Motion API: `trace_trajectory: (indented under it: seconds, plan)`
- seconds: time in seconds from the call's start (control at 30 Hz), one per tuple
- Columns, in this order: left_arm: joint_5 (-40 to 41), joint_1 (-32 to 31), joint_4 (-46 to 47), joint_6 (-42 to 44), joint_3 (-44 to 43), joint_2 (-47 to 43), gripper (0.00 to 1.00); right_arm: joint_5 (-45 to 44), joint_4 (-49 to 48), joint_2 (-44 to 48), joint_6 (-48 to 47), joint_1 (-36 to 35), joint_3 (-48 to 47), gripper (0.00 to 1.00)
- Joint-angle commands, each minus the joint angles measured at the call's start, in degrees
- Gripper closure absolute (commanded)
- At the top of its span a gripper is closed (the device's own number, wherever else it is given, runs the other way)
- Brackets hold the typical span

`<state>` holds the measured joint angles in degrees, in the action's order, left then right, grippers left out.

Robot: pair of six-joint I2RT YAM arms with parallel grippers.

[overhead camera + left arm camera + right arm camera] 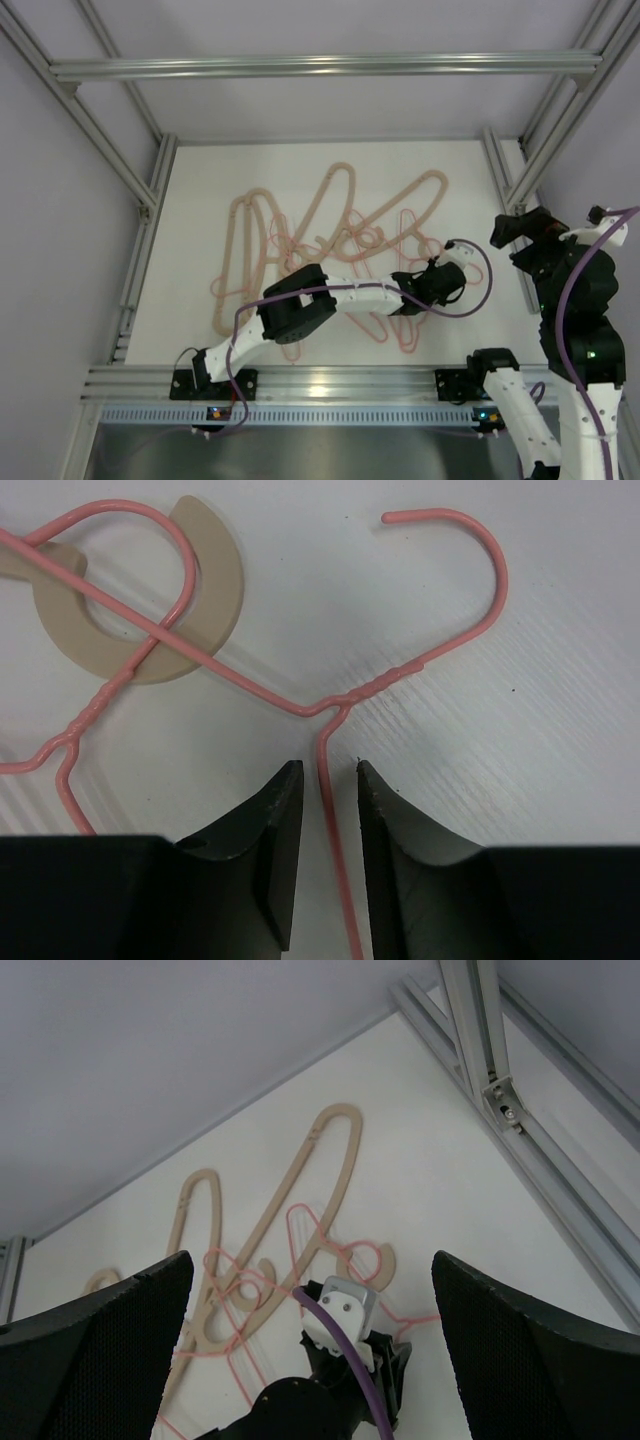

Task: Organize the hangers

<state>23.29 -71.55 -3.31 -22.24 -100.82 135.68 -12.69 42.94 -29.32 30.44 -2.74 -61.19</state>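
wire of a pink hanger runs ungripped between the parted tips of the left tool. right tool gapes wide, empty.

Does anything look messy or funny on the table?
Yes. The hangers lie tangled in one heap in the middle of the table, pointing every way. One pink hook crosses over a beige hook, so nothing is sorted.

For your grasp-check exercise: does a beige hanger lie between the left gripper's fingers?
No, the left gripper straddles only a pink wire hanger.
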Motion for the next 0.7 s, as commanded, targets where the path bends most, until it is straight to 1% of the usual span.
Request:
trace_trajectory:
  seconds: [0.0,0.07,0.1,0.17,0.2,0.27,0.4,0.53,0.67]
  plan:
    - [-2.37,0.27,-0.73,-1.75,1.85,2.05,0.68,-0.67,1.18,0.93,-0.90,0.72,-1.92,0.01]
    - [-2.63,0.18,-0.73,-1.84,2.03,2.14,0.71,-0.85,1.18,1.20,-0.90,0.72,-1.83,0.00]
    - [-2.72,0.27,-0.73,-1.76,2.20,2.22,0.75,-0.76,1.18,1.20,-0.82,0.72,-1.74,0.00]
    - [-2.90,0.27,-0.73,-1.75,2.64,1.79,0.81,-0.76,1.10,1.28,-0.82,0.72,-1.65,0.01]
    - [-2.90,0.36,-0.73,-1.58,2.90,1.44,0.90,-0.85,1.10,1.20,-0.82,0.72,-1.65,0.01]
    - [-2.90,0.27,-0.64,-1.40,3.61,0.38,1.00,-0.85,1.10,1.20,-0.73,0.72,-1.57,0.01]
    - [-3.34,0.36,-0.64,-0.53,5.19,-2.60,1.00,-1.20,1.10,1.20,-0.90,0.72,-1.57,0.00]
    - [-3.25,0.36,-0.73,0.35,6.77,-7.61,1.00,-1.90,1.36,1.20,-1.52,0.72,-2.70,0.00]
    - [-3.77,0.36,-0.82,1.49,8.52,-12.80,1.00,-2.25,1.71,0.23,-2.13,0.72,-5.86,0.01]
